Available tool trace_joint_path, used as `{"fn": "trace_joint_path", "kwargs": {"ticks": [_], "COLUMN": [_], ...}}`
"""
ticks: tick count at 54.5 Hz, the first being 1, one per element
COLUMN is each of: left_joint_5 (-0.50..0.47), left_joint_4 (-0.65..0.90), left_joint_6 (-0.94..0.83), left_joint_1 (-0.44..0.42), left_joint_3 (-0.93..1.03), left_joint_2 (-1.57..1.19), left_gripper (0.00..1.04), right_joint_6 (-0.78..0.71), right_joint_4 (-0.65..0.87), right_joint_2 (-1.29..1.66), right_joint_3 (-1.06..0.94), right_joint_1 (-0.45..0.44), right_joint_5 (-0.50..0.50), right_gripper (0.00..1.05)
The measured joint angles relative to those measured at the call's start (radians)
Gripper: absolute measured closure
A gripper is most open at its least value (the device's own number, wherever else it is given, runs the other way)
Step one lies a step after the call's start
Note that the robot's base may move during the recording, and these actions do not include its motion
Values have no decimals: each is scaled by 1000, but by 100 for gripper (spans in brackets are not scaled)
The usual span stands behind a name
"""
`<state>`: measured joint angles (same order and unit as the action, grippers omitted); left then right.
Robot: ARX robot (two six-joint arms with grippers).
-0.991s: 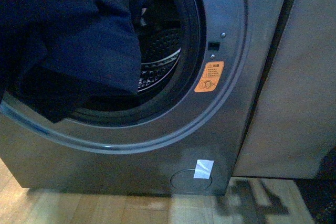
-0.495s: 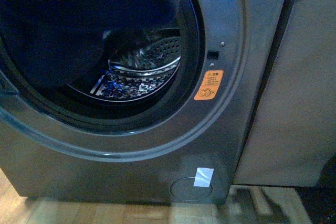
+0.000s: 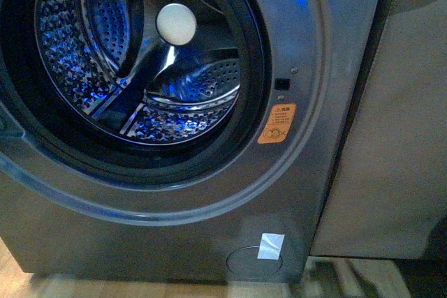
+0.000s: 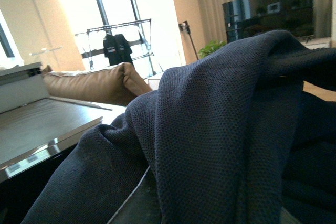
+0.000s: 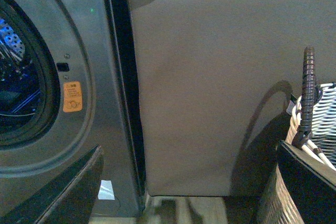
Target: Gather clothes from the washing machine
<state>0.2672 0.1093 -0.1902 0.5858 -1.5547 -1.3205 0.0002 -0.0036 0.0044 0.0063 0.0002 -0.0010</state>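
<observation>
Dark navy clothes (image 4: 220, 129) hang in folds right against the left wrist camera and cover most of its view. The left gripper is buried beneath them, so I cannot tell whether its jaws are open or closed. The right gripper (image 5: 190, 148) holds its two dark fingers (image 5: 63, 192) wide apart, with nothing between them. Close by stands a woven white basket (image 5: 320, 124) with a dark wrapped handle (image 5: 308, 87); its inside is out of sight. Ahead, the grey washing machine (image 3: 314, 47) shows its round mouth and a perforated steel drum (image 3: 84, 47), lit blue, with a pale round disc (image 3: 176, 24) on the back wall. Right of the mouth is an orange warning sticker (image 3: 277, 123), its print too small to read. Lower down is a small white label (image 3: 271, 246). A grey flat cabinet (image 3: 391, 137) stands at the machine's right side. Far behind the clothes are a tan sofa (image 4: 100, 82), a drying rack (image 4: 118, 43) and a dark television (image 4: 273, 9).
</observation>
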Motion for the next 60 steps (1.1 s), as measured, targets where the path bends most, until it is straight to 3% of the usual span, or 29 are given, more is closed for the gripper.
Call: {"fn": "trace_joint_path", "kwargs": {"ticks": [7,16,17,20,25,30,37,44,60], "left_joint_5": [-1,-3,-5,-11,-7,-6,-6,-6,-6], "left_joint_4": [-12,-13,-13,-13,-14,-14,-14,-14,-14], "left_joint_6": [30,38,38,38,38,38,38,38,38], "left_joint_1": [57,64,62,60,60,60,60,60,60], "left_joint_3": [-41,-44,-44,-45,-45,-48,-48,-48,-48], "left_joint_2": [-18,-19,-19,-19,-21,-21,-21,-21,-21], "left_gripper": [89,89,89,89,89,89,89,89,89], "right_joint_6": [0,0,13,115,288,385,492,629,922], "right_joint_4": [0,0,7,117,268,350,499,639,716], "right_joint_2": [0,0,2,37,99,161,283,422,587], "right_joint_3": [0,0,-1,-1,13,64,191,341,585], "right_joint_1": [0,0,-7,-87,-178,-201,-216,-194,-87], "right_joint_5": [0,0,-26,-263,-555,-658,-733,-739,-705], "right_gripper": [7,7,7,7,7,7,7,7,7]}}
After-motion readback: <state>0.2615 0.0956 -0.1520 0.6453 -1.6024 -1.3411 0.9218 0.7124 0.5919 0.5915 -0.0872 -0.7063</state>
